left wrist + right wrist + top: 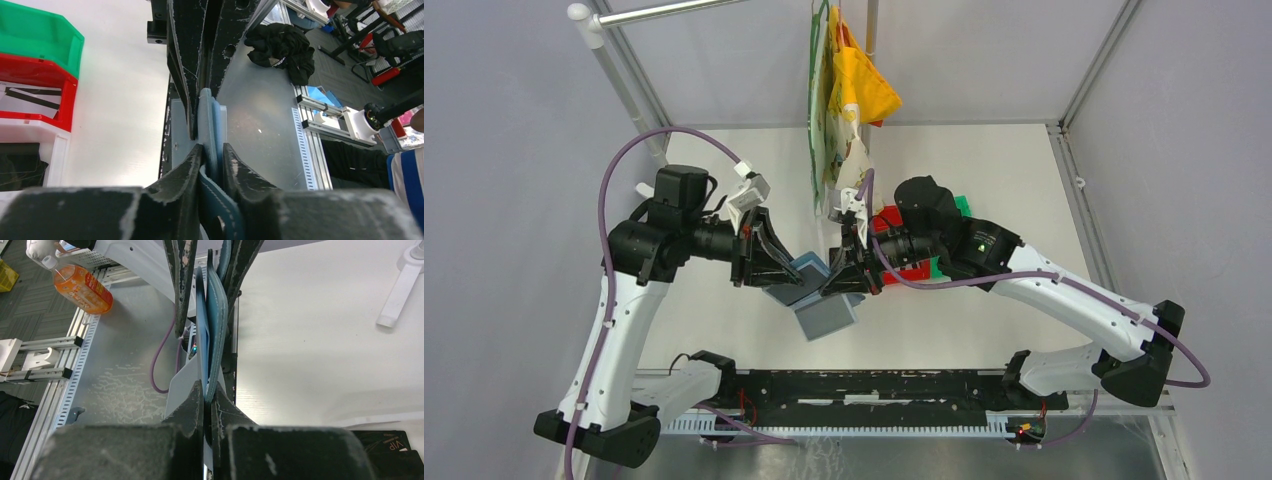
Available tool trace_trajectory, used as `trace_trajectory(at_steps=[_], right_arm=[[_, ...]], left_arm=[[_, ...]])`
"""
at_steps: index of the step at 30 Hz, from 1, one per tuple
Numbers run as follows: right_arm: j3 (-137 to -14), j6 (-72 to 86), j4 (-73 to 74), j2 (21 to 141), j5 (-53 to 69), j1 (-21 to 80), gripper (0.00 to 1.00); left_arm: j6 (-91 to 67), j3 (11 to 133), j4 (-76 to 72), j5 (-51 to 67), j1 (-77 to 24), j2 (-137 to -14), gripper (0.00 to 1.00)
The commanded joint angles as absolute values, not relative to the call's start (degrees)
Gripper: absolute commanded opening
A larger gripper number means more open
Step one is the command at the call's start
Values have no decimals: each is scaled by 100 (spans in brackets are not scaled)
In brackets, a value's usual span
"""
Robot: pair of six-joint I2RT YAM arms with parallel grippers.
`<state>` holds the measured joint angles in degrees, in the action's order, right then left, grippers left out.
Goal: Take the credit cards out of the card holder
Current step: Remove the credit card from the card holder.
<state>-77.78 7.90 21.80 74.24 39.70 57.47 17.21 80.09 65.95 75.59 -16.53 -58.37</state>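
You have one white table [984,180] with two arms meeting over its middle. Three bins stand side by side in a row at its right side under the right arm: one green bin [40,35], one red bin [37,75] and one white bin [35,132]. One card holder [807,270], teal-blue, is held off the table between the two grippers. In both wrist views it stands on edge. Its long axis runs straight from one gripper to the other, which from above is roughly left to right, dipping slightly toward the near edge. Your left gripper [212,152] has its fingers pressed together on the holder's stitched teal end. Your right gripper [207,392] meets it from the opposite end, fingers clamped tight on the thin edge of the teal leaf. One pale grey-blue panel [826,318] hangs from the holder beneath the right gripper, slanting down toward the near edge. You cannot tell from these views whether it is a card or the holder's lighter inner leaf. Two dark cards [385,440] lie flat and overlapping at the lower right of the right wrist view, well apart from the holder. One of them is lettered "VIP".
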Motion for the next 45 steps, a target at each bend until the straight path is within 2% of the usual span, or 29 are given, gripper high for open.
trace_trajectory(at_steps=[1,3,5,8,9,14,17,22,27,30,32,33,35,40,45], right_arm=[[-8023,636,2145,7384,4033,5705,0],[-8049,639,2145,7381,4034,5696,0],[-8089,637,2157,7379,4017,5672,0],[-8143,635,2171,7391,4034,5661,0],[-8155,628,2188,7396,4050,5660,0],[-8191,609,2243,7426,4052,5642,0],[-8200,637,2222,7433,4070,5641,0],[-8218,671,2165,7436,4139,5638,0],[-8209,690,2093,7483,4201,5642,1],[-8179,674,2088,7475,4152,5642,27],[-8179,698,2092,7439,3965,5634,47],[-8174,744,2089,7405,3794,5602,54],[-8170,948,2024,7307,3375,5455,62],[-7575,2192,996,6517,2159,4902,69],[-6186,3636,-981,5950,2649,4892,70]], left_arm=[[1882,8250,6548,7680,-1670,-5828,21],[1949,8194,6552,7533,-1667,-5816,16],[1945,8122,6541,7467,-1666,-5795,17],[1900,8046,6579,7503,-1669,-5755,35],[1932,8038,6604,7506,-1670,-5739,38],[2038,8001,6744,7543,-1665,-5683,49],[2107,7897,6794,7567,-1668,-5655,50],[2274,7596,6830,7502,-1669,-5542,43],[2336,7639,6802,7395,-1670,-5542,21],[2259,7751,6747,7313,-1663,-5656,8],[2054,7773,6522,7169,-1668,-5690,4],[1839,7747,6291,7013,-1670,-5688,2],[1344,7634,5784,6618,-1662,-5627,2],[195,7217,4619,5760,-1672,-5399,2],[-792,7053,3842,5447,-1661,-5335,2]])
